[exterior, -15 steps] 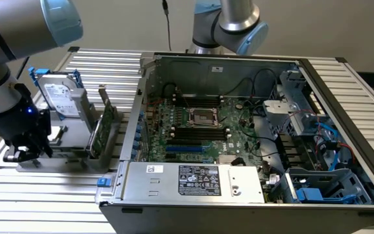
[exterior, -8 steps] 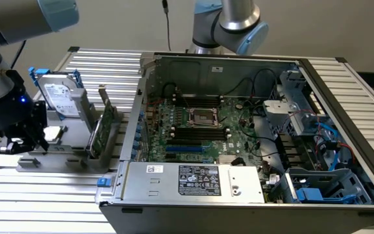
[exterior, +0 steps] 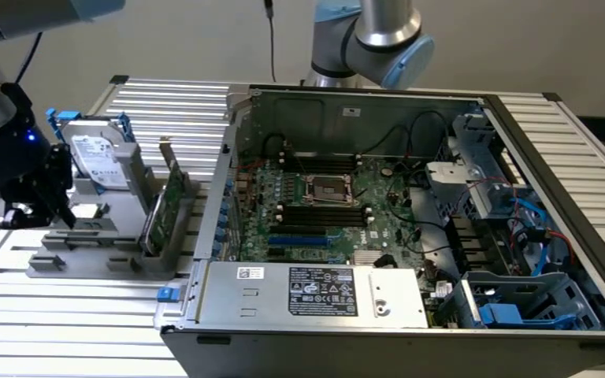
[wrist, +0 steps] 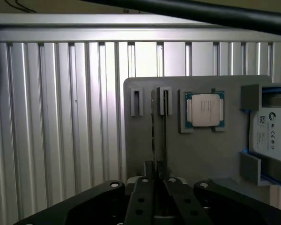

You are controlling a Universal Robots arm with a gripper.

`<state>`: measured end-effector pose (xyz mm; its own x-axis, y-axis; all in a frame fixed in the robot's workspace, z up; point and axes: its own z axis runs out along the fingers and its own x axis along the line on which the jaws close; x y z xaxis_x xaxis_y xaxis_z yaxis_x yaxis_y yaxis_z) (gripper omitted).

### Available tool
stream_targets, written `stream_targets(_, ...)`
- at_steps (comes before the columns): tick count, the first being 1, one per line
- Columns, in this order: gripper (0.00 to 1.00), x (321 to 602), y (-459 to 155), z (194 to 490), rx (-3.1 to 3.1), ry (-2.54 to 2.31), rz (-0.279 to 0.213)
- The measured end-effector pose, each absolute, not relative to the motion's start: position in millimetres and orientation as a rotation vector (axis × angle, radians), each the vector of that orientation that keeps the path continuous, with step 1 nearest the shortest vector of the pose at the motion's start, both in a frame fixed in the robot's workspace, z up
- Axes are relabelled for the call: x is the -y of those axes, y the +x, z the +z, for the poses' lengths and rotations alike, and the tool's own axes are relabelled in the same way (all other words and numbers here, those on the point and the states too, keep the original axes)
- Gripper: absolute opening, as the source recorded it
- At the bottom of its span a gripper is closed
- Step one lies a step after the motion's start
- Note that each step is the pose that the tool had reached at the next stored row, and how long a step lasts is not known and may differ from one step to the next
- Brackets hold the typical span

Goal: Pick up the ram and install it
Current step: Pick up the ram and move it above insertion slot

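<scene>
- Grey holder (wrist: pixel 210 154) lies on the ribbed metal tabletop (wrist: pixel 61 117), and the ram (wrist: pixel 160 140) is held on edge above it, seen from straight above as a thin dark strip.
- Black claw (wrist: pixel 159 180) sits right over one end of the ram, one finger on each side, clenched on the strip with no gap showing between pads and board.
- Most of the ram's length runs away from the claw across the holder, to a free end beside a small bracket.
- Beside the ram, in the holder, a square processor chip (wrist: pixel 205 110) lies flat in its own recess, and a hard drive (wrist: pixel 271 136) sits beyond that.
- From the exterior view, the claw (exterior: pixel 40 223) is low at the holder (exterior: pixel 82 264), at that view's left, with the hard drive (exterior: pixel 103 161) and a wider green card (exterior: pixel 171 201) standing next to it.
- Well apart, toward the exterior view's right, the open computer case (exterior: pixel 387 197) lies on the tabletop (exterior: pixel 72 315).
</scene>
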<state>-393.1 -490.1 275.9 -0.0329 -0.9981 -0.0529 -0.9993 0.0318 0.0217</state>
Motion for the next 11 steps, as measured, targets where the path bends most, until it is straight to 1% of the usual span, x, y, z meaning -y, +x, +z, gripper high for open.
stream_targets(11, 0.14, 481.1, -373.5, 312.2, -2.240, -2.169, 0.081)
